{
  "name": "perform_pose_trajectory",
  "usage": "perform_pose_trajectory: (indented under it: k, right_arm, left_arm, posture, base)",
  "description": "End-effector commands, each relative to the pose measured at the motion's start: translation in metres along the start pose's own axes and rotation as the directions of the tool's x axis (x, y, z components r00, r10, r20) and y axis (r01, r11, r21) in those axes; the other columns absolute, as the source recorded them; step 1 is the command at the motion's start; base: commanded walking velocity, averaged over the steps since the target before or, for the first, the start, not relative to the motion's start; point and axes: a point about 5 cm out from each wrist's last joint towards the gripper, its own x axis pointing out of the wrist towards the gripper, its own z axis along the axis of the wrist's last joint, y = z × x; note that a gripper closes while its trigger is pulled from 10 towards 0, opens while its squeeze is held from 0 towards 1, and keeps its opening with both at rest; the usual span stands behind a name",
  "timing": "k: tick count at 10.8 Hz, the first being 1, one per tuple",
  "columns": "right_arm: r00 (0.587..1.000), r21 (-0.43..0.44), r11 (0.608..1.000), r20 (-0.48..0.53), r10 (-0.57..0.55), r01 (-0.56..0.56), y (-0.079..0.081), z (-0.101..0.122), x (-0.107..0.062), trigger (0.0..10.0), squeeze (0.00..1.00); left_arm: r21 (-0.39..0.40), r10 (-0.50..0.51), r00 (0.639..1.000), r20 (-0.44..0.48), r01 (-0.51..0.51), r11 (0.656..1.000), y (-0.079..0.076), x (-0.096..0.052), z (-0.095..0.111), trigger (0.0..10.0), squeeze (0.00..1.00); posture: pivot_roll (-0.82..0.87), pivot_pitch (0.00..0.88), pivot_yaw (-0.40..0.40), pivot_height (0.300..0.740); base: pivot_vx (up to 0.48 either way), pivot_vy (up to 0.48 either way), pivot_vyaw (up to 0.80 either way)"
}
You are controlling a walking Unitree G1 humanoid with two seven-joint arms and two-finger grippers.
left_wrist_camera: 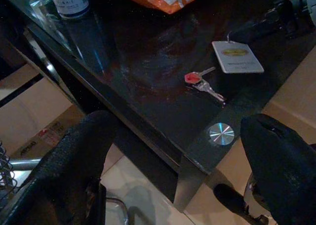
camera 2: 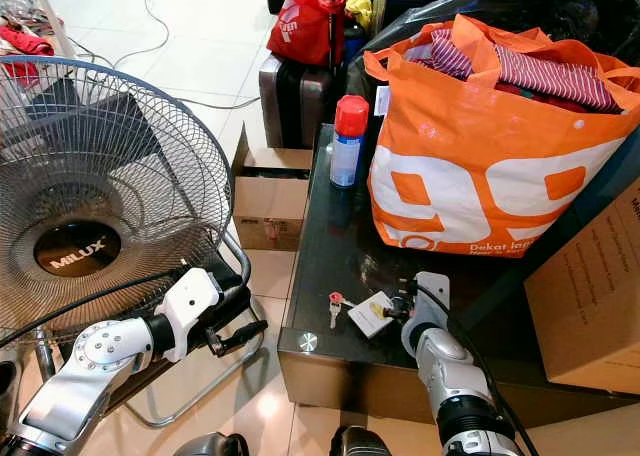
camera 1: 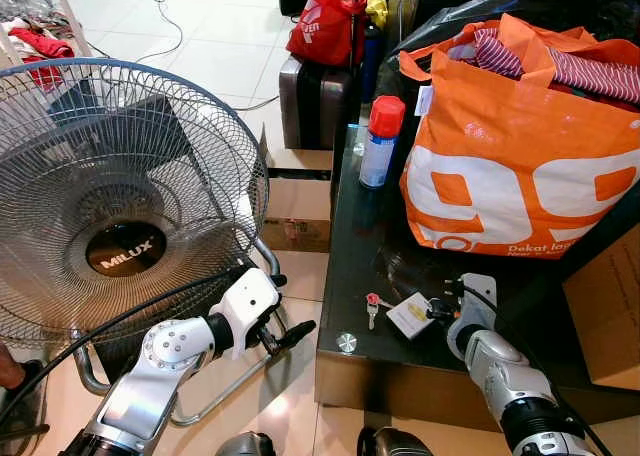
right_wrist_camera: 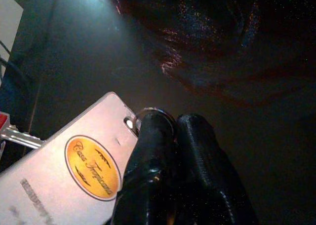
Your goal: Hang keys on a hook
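Note:
The keys [camera 1: 372, 306], one with a red head, lie near the front edge of the dark glass table [camera 1: 350, 226], beside a white tag [camera 1: 409, 315] with a yellow oval label [right_wrist_camera: 93, 167]. My right gripper [right_wrist_camera: 173, 124] rests on the table just right of the tag, its fingers shut on the tag's ring [right_wrist_camera: 148, 112]. Left of the table, my left gripper [camera 1: 288, 338] hangs open over the floor with nothing in it. In the left wrist view the keys [left_wrist_camera: 201, 83] lie beyond its spread fingers [left_wrist_camera: 81, 151].
A large standing fan [camera 1: 120, 196] fills the left, close behind my left arm. On the table stand an orange bag [camera 1: 510, 166] of clothes and a red-capped spray can [camera 1: 380, 141]. A cardboard box [camera 1: 610, 306] sits at the right. More boxes [camera 1: 295, 216] and a suitcase [camera 1: 310, 101] stand beyond.

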Motion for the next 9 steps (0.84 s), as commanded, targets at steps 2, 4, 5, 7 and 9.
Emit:
perform_pose_trajectory:
  k: [2,4,5,7,9]
  right_arm:
    - [1.000,0.000,1.000,-0.026,-0.013,0.013,-0.004,-0.005,-0.001,0.0,0.00]
    - [1.000,-0.008,1.000,0.004,-0.009,0.009,-0.005,0.002,-0.003,0.0,0.00]
    - [0.999,0.005,1.000,0.052,-0.012,0.012,-0.009,0.012,-0.007,0.0,0.00]
    - [0.990,0.042,0.999,0.141,-0.009,0.003,-0.016,0.027,-0.019,0.0,0.00]
    - [0.949,0.006,0.999,0.314,0.045,-0.049,-0.015,0.049,-0.041,0.0,0.00]
  left_arm:
    - [0.001,-0.019,1.000,0.006,0.019,1.000,-0.002,0.002,0.002,10.0,0.00]
    - [0.004,-0.019,1.000,0.008,0.019,1.000,0.000,0.003,0.003,10.0,0.00]
    - [0.010,-0.013,1.000,0.013,0.013,1.000,0.001,0.003,0.003,10.0,0.00]
    - [0.021,0.008,1.000,0.031,-0.009,1.000,0.004,0.004,0.005,10.0,0.00]
    - [0.032,0.069,0.995,0.078,-0.072,0.997,0.006,0.006,0.010,10.0,0.00]
  posture:
    - [-0.10,0.110,0.012,0.740]
    - [-0.11,0.090,0.011,0.740]
    - [-0.10,0.062,0.008,0.740]
    - [-0.10,0.024,0.005,0.740]
    - [-0.10,0.000,0.004,0.740]
  base:
    - [0.000,0.000,0.00]
    - [0.000,0.000,0.00]
    - [0.000,0.000,0.00]
    - [0.000,0.000,0.00]
    - [0.000,0.000,0.00]
